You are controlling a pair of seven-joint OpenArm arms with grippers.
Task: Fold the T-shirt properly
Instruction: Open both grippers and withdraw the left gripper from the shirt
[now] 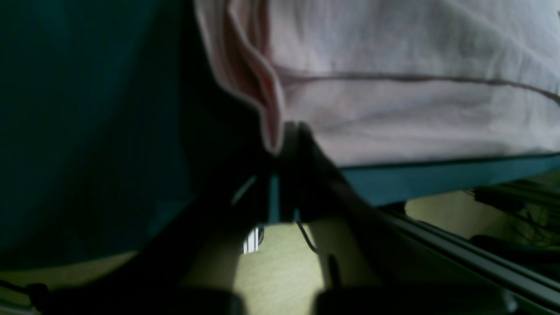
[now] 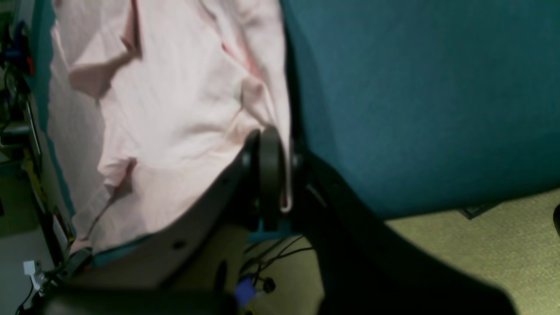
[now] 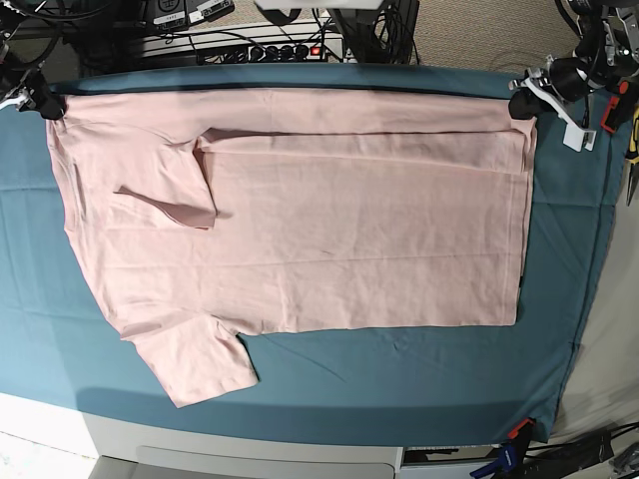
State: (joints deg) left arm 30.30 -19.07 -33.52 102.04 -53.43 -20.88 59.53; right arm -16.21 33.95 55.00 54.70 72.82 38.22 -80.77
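Note:
The pale pink T-shirt [image 3: 329, 239] lies spread plain side up on the teal table cloth [image 3: 399, 369]. Its far strip is folded over, with one sleeve [image 3: 170, 190] tucked onto the body and the other sleeve [image 3: 195, 364] lying flat at the near left. My left gripper [image 3: 523, 104] is shut on the shirt's far right corner; in the left wrist view [image 1: 282, 140] the fingers pinch the shirt's edge [image 1: 393, 87]. My right gripper [image 3: 44, 103] is shut on the far left corner; in the right wrist view [image 2: 282, 175] the fabric [image 2: 175, 109] runs between the fingers.
A power strip and cables [image 3: 250, 40] lie behind the table's far edge. Tools and a stand [image 3: 599, 60] are at the far right. A clamp [image 3: 504, 454] holds the cloth at the near right corner. Bare teal cloth stretches along the near side.

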